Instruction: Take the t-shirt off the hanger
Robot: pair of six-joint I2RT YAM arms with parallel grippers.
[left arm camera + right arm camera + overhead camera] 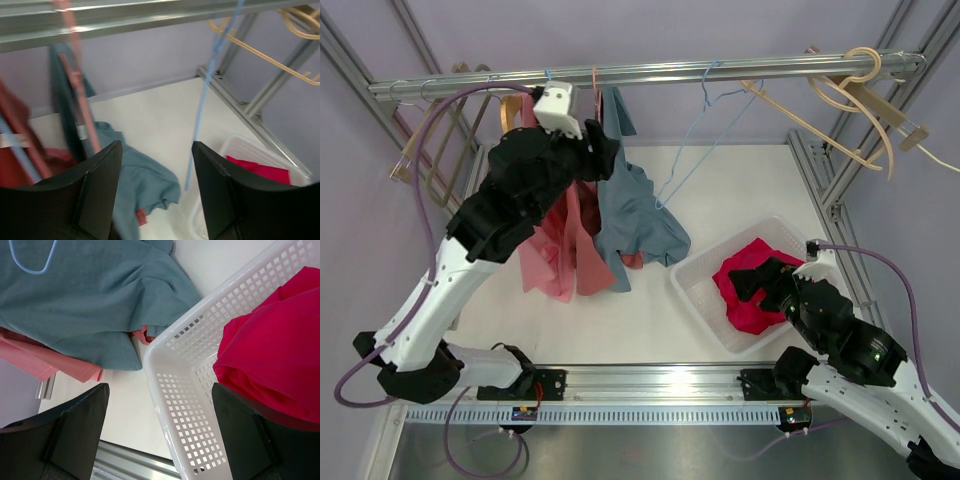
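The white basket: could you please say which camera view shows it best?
The top external view: it shows most of the white basket, with the red garment inside. The right wrist view shows only one corner's lattice wall close up; the left wrist view catches a blurred edge.

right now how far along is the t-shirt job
Done: a red t-shirt lies in the white basket, and the blue hanger hangs bare. In hand: nothing gripped; the left gripper is open up by the rail beside the teal t-shirt; the right gripper is open over the basket. Left: the teal t-shirt and a pink t-shirt still hang at the rail.
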